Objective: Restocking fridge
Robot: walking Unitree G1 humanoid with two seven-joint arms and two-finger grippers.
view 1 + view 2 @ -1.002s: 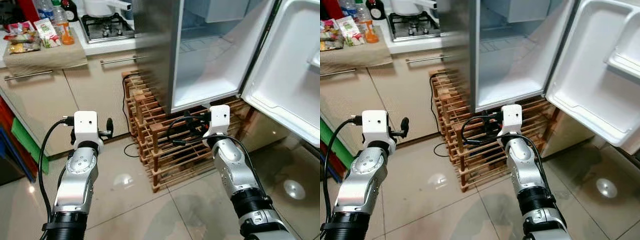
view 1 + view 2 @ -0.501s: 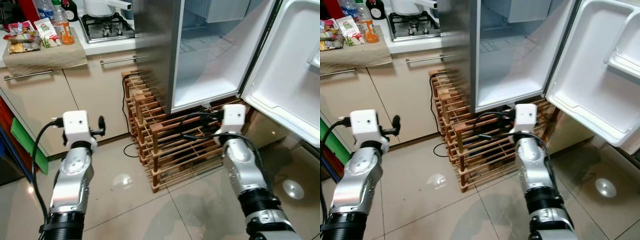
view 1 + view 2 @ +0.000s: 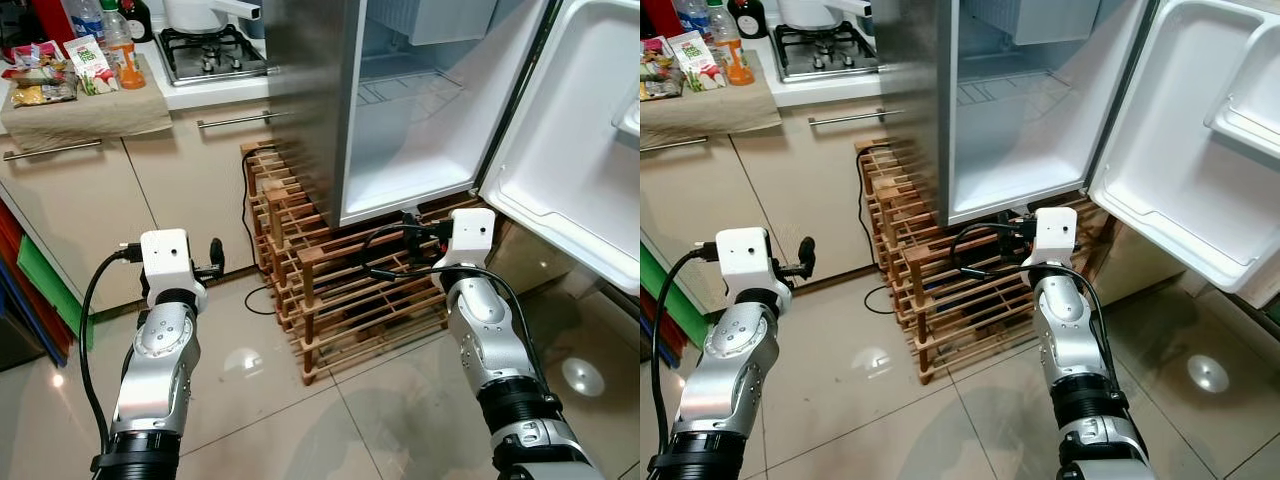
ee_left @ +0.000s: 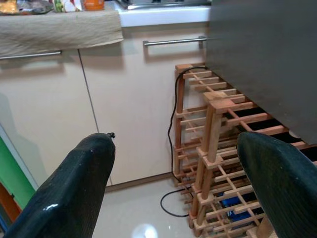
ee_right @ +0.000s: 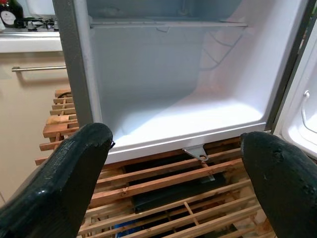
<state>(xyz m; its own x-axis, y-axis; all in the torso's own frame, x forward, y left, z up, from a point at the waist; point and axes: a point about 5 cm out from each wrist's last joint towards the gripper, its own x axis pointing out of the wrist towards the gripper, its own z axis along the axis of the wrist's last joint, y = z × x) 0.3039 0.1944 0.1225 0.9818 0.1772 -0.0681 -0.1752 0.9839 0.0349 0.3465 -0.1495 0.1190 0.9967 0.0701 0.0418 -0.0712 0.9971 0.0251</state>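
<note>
I stand before the open fridge [image 3: 420,130], its door [image 3: 575,150] swung wide to my right, and its lower compartment is bare and white inside. The fridge sits raised on a wooden rack [image 3: 350,290], so its floor lies only a little below my right wrist. My right gripper [image 5: 173,163] is held up just short of that rack, pointed into the compartment; its fingers [image 5: 59,178] stand wide apart and carry nothing. My left gripper [image 4: 168,173] is raised near the cupboard doors [image 3: 130,190] to the left, fingers [image 4: 74,183] likewise spread and empty. I judge both are held up and open because nothing has been picked yet.

The goods to stock appear to be on the far left counter: packets [image 3: 60,75] and an orange bottle [image 3: 128,60] on a cloth [image 3: 90,105], well apart from either gripper. Beside them to the right is a gas hob [image 3: 215,52] with a white pot [image 3: 205,12].

Between me and the counter lie the rack's near corner and a black cable [image 3: 250,225] trailing down to the tiled floor [image 3: 260,400]. The open door crowds my right side, so I judge a turn left is the freer way.
</note>
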